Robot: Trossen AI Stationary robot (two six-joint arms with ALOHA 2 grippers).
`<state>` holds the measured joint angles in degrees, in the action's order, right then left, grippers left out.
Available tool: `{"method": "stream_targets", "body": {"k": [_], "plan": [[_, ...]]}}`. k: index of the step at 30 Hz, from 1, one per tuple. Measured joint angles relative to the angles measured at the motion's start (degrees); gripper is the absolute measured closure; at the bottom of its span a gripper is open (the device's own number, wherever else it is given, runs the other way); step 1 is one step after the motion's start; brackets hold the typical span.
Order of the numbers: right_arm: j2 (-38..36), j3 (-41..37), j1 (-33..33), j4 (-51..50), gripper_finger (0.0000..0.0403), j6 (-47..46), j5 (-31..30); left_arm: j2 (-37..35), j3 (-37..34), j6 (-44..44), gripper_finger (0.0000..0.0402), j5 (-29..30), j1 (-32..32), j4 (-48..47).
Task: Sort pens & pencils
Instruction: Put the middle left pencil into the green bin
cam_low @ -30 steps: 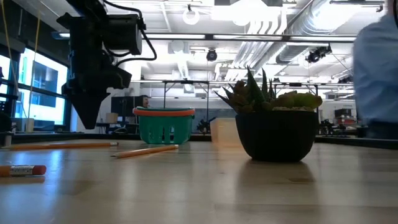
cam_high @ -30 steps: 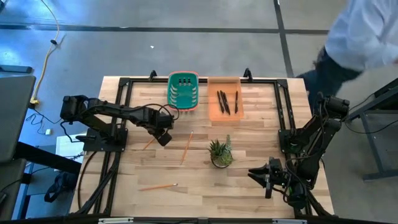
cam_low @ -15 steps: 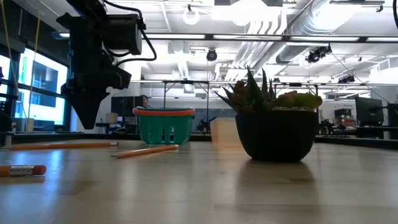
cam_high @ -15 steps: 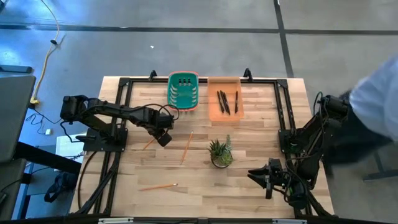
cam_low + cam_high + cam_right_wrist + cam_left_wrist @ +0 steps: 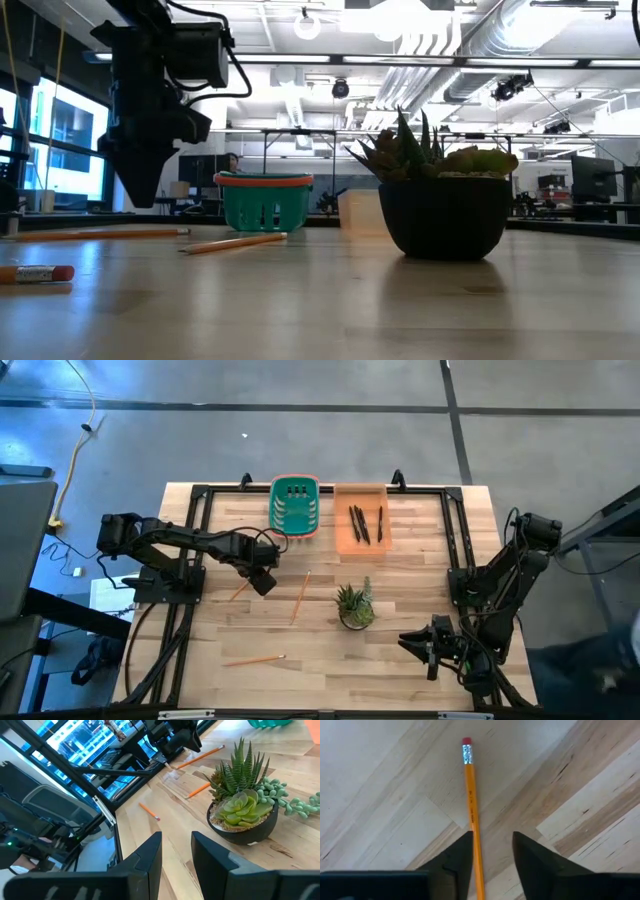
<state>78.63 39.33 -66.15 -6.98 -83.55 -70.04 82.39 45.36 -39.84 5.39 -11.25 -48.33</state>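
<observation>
My left gripper (image 5: 264, 584) points down over the table's left middle, open. In the left wrist view a pencil (image 5: 471, 805) lies flat on the wood, running under the inner edge of one finger (image 5: 461, 857); the fingers touch nothing. Two more pencils (image 5: 300, 597) (image 5: 255, 659) lie on the table. Three black pens (image 5: 361, 524) lie in the orange tray (image 5: 341, 542) at the far edge. My right gripper (image 5: 425, 646) waits open near the front right, with nothing between its fingers (image 5: 150, 852).
A green basket (image 5: 294, 505) stands left of the orange tray at the far edge. A potted succulent (image 5: 355, 606) sits mid-table, between the arms. Bare wood lies in front of it. Part of a person (image 5: 600, 670) shows beyond the near right corner.
Neither arm has moved. A person who stood beyond the table's far right corner has walked along the right side toward the near right corner.
</observation>
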Motion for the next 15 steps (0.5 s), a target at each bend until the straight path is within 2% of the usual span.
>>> {"method": "stream_targets", "body": {"k": [4,7,15], "plan": [[0.0,0.0,-0.01,0.44,0.0306,0.0,0.06,0.0,0.0,-0.46,0.0233,0.0,0.0,-0.05],[0.0,0.0,-0.02,0.51,0.0306,0.0,0.24,0.0,0.0,-0.69,0.0217,-0.02,0.0,-0.03],[0.0,0.0,-0.02,0.7,0.0306,0.02,0.48,0.38,0.0,0.74,0.0227,-2.22,0.0,0.19]]}}
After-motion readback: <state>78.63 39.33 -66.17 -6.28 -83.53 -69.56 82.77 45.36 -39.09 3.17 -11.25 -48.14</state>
